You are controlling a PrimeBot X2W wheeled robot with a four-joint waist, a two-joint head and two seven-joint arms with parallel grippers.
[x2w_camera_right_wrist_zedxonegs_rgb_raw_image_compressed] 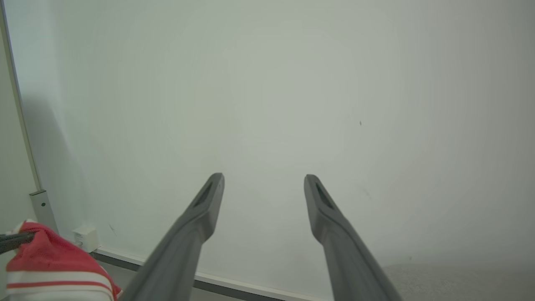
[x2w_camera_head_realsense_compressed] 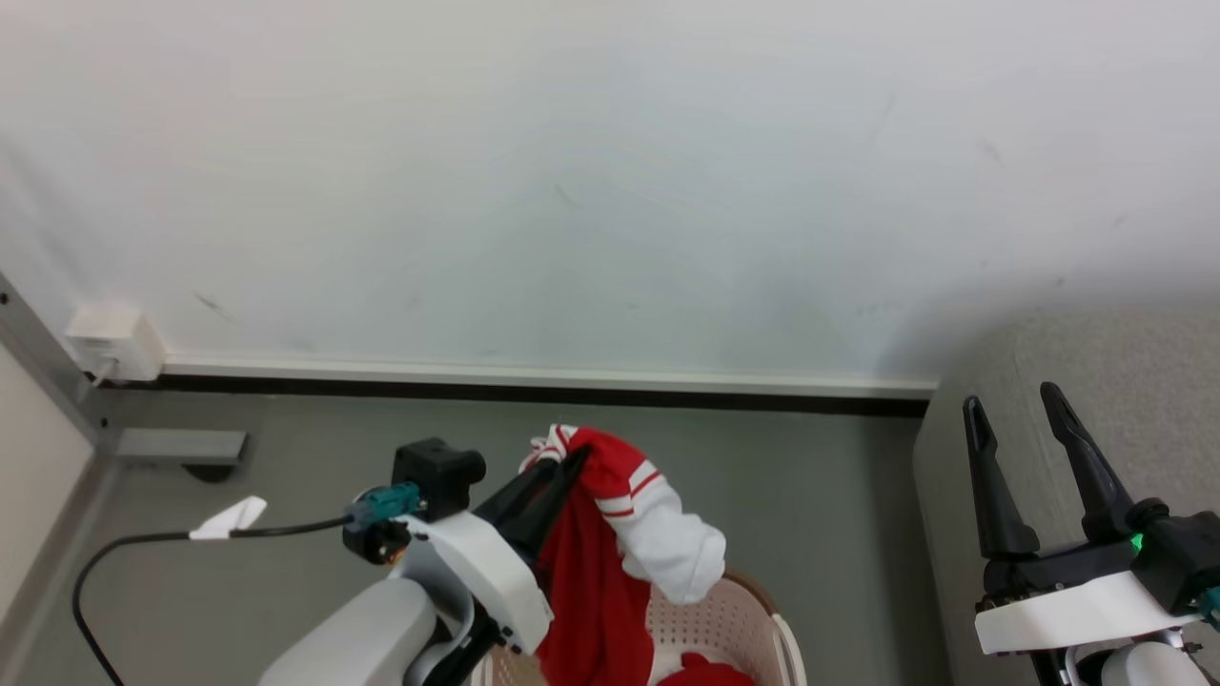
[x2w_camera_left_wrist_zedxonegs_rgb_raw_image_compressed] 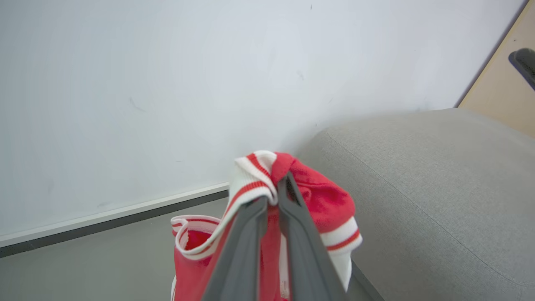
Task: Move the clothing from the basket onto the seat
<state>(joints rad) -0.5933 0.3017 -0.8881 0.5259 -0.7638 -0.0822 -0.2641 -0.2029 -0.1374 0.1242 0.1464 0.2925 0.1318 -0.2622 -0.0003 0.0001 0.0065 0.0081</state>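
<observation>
My left gripper [x2w_camera_head_realsense_compressed: 572,459] is shut on a red garment with white striped trim [x2w_camera_head_realsense_compressed: 610,534], held up above the cream basket [x2w_camera_head_realsense_compressed: 753,619]; the cloth hangs down into it. In the left wrist view the fingers [x2w_camera_left_wrist_zedxonegs_rgb_raw_image_compressed: 288,196] pinch the red garment [x2w_camera_left_wrist_zedxonegs_rgb_raw_image_compressed: 322,200] near its striped collar. A second red piece [x2w_camera_head_realsense_compressed: 705,672] lies in the basket. The grey sofa [x2w_camera_head_realsense_compressed: 1144,362] stands at the right, also large in the left wrist view as the sofa [x2w_camera_left_wrist_zedxonegs_rgb_raw_image_compressed: 439,179]. My right gripper [x2w_camera_head_realsense_compressed: 1012,405] hovers open by the sofa's edge, nothing between its fingers [x2w_camera_right_wrist_zedxonegs_rgb_raw_image_compressed: 209,200].
A white wall with a pale skirting board [x2w_camera_head_realsense_compressed: 534,373] runs behind the grey floor. A white socket box [x2w_camera_head_realsense_compressed: 114,343] and a black cable [x2w_camera_head_realsense_compressed: 143,543] sit at the left. A grey metal post [x2w_camera_head_realsense_compressed: 38,372] stands at the far left.
</observation>
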